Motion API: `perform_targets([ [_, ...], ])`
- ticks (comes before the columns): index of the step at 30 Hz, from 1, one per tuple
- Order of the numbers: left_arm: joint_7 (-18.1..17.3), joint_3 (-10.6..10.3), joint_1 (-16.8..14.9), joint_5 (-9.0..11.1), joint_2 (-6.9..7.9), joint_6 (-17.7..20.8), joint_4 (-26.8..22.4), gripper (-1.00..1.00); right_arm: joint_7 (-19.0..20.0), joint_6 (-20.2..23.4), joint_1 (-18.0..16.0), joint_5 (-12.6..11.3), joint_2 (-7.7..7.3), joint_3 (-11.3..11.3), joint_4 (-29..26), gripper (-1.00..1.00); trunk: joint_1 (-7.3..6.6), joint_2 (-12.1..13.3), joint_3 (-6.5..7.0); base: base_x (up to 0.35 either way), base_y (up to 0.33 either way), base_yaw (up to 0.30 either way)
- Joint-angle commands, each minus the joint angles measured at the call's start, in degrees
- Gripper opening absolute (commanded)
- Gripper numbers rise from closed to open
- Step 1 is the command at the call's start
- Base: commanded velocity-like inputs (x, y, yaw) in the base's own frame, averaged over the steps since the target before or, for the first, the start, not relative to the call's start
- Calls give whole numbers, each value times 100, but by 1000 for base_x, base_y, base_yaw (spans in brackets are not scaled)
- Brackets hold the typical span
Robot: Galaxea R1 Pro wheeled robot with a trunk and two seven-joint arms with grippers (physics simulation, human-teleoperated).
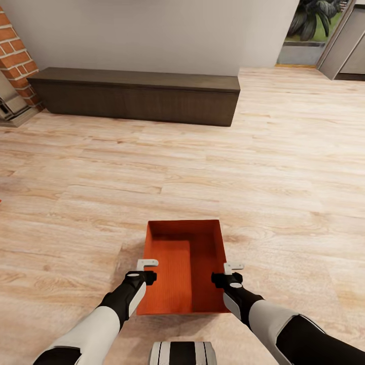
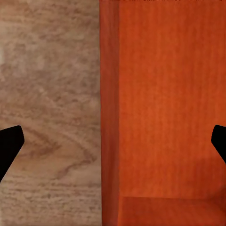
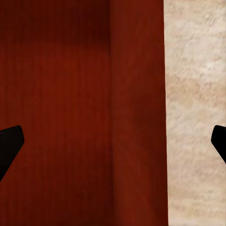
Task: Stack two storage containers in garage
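Container straddled at both long walls, jaws apart

Position: one storage container [image 1: 185, 268] sits on the light wood-plank floor [image 1: 253, 167] of the living room, directly ahead of the robot and close in. Its long axis runs near to far, the open top facing up, the interior empty.

Grippers: the left gripper [image 1: 147, 269] stands over the container's left long wall, and the right gripper [image 1: 232, 272] over the right long wall, both toward the near end. The left gripper is centred over its own wall; the right one sits further inboard. In the left wrist view the fingertips [image 2: 10, 146] sit wide apart with the wall [image 2: 109, 117] running between them, one tip over floor and one over the box interior. The right wrist view shows the same arrangement, the right wall [image 3: 136, 117] between the spread fingertips [image 3: 9, 143]. Both sets of jaws are apart; neither is clamped on a wall yet.

Judgement: the coming move turns on each wall being centred between its jaws as they close, then a level two-arm lift.

Room: a long dark low cabinet [image 1: 137, 96] lies along the far wall, brick fireplace [image 1: 15, 56] at far left, glass doors [image 1: 317, 30] at far right.
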Motion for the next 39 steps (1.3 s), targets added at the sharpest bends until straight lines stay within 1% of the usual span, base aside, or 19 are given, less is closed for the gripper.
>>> perform_targets([
  [1,16,-1,0,-15,-2,36,-11,100,-16,-18,-2,-57,1,49,3,100,-1,-1,-3,0,0,0],
  [4,16,-1,0,-18,-2,36,-11,100,-16,-18,-2,-57,1,49,3,100,-1,-1,-3,0,0,0],
  [8,16,2,0,-16,3,36,-11,100,-17,-18,-2,-57,1,49,3,100,87,-162,-75,0,0,0],
  [39,42,-10,0,-28,15,28,-11,100,-16,-18,-2,-57,-17,34,0,100,87,-162,-75,0,0,0],
])
